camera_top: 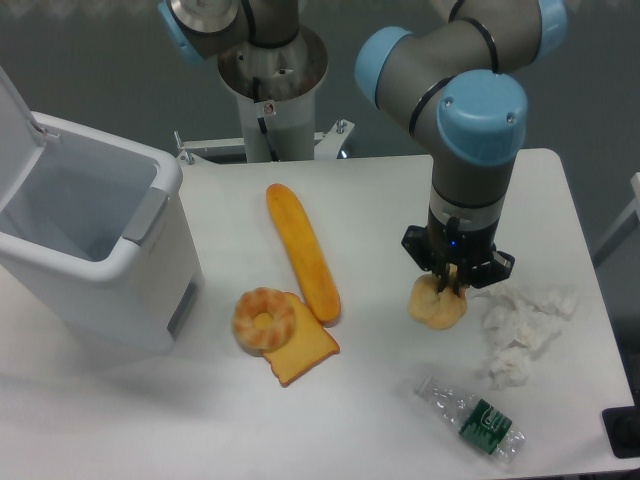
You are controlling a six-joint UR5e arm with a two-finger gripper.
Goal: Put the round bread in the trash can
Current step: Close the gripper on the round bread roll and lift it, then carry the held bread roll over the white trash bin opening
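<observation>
The gripper (452, 283) had closed on the bun (437, 303), which sat directly beneath it on the table (380, 420). Lifting and carrying to the open bin (150, 215), far off to its side, remained.

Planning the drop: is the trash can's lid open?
Open: the trash can lid stands tilted back, exposing the hollow interior.

Lying diagonally mid-table: a long orange baguette (302, 253). Sitting at its lower end, touching it, a slice of toast (298, 352), with a striped ring bread (264, 320) resting partly on the slice's left edge. Lying crumpled toward the right edge: white tissue paper (522, 327). Resting below that, near the front edge: a flattened clear plastic bottle with a green label (475, 419).
</observation>
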